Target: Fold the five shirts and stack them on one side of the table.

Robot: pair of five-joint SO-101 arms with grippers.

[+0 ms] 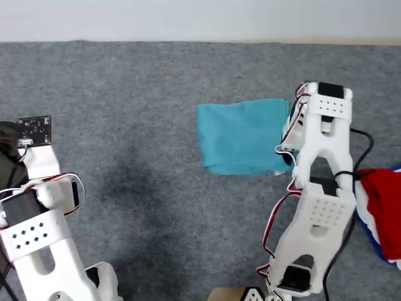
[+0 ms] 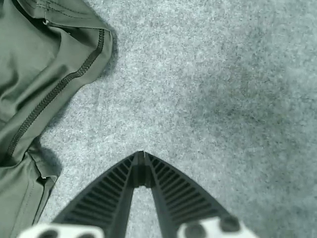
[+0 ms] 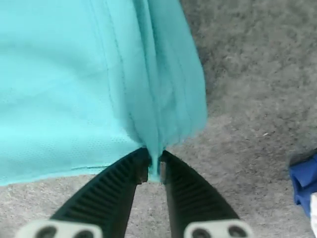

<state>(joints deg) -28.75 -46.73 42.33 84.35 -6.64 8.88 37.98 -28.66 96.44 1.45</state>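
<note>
Right wrist view: right claw (image 3: 154, 167) clenched on the edge of the teal shirt (image 3: 74, 74). A thin pleat of cloth is pinched between the two tips, and the jaws are almost together.
Grip spot: at the corner where several layered folds of the teal cloth run together. The fabric fans out from the tips.
Teal shirt, high view: lies flat on the grey carpeted table (image 1: 125, 88), right of the middle, folded to a rough rectangle. The side near the right arm (image 1: 319, 188) is partly covered by that arm.
Right arm: stands over the teal shirt's edge, with its base at the near rim of the table.
Left wrist view: left claw (image 2: 142, 166) fully closed, the ribbed tips meeting in a point with nothing between them.
Left claw position: over bare grey table, near the olive shirt (image 2: 39, 64) but apart from it. Whether the tips touch the surface cannot be told.
Olive shirt: rumpled, with a dark stitched hem showing and one edge turned over.
Left arm (image 1: 37, 238): at the left side of the table, well apart from the teal shirt.
Red, white and blue shirt (image 1: 379, 207): bunched at the table's right edge, just beside the right arm and apart from the teal shirt.
</note>
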